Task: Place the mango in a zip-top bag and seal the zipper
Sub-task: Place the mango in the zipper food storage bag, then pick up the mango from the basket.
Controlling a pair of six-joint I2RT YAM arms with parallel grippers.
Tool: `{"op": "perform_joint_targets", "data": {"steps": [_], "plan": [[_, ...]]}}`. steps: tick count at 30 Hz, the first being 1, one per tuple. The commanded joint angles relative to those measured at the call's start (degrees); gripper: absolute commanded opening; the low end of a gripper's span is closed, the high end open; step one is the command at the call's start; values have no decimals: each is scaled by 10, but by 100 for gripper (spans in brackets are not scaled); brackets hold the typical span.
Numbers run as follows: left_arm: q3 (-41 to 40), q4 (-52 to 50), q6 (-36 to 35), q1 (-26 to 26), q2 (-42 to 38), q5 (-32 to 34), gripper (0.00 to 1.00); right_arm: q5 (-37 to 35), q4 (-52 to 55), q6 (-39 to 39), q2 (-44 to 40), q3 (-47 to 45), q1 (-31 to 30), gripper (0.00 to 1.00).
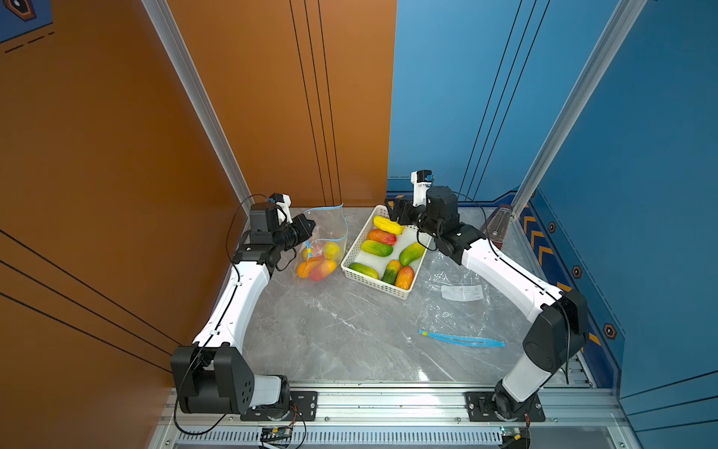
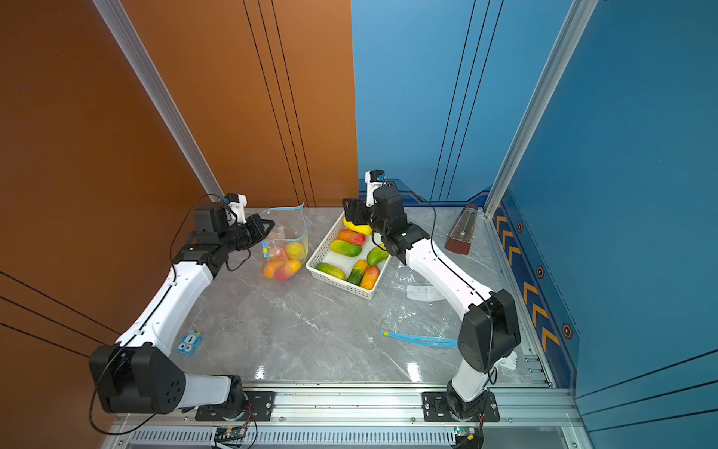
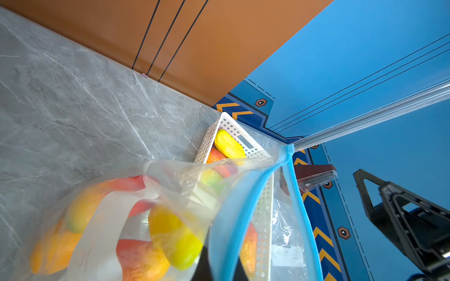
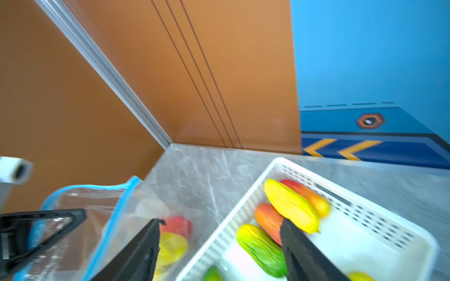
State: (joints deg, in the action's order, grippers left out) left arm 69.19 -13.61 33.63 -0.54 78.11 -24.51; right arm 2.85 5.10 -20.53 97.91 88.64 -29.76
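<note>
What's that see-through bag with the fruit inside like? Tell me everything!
The clear zip-top bag is thin, crinkly plastic with a blue zipper strip round its wide-open mouth and a small yellow tab on it. It stands upright on the grey table, close beside the white basket. Several orange, red and yellow mangoes lie in its bottom. The shut left pincer seems to pinch its rim, holding it up.
</note>
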Motion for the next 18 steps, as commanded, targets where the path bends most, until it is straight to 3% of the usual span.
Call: {"op": "perform_joint_targets", "data": {"steps": [1, 10, 18], "plan": [[-11, 1, -21, -6, 3, -13, 0, 23, 164, 78, 72, -14, 1, 79], [-22, 2, -32, -21, -9, -10, 0, 36, 266, 182, 287, 185, -12, 79], [-30, 1, -35, -24, -10, -11, 0, -40, 301, 237, 390, 306, -33, 83]]}}
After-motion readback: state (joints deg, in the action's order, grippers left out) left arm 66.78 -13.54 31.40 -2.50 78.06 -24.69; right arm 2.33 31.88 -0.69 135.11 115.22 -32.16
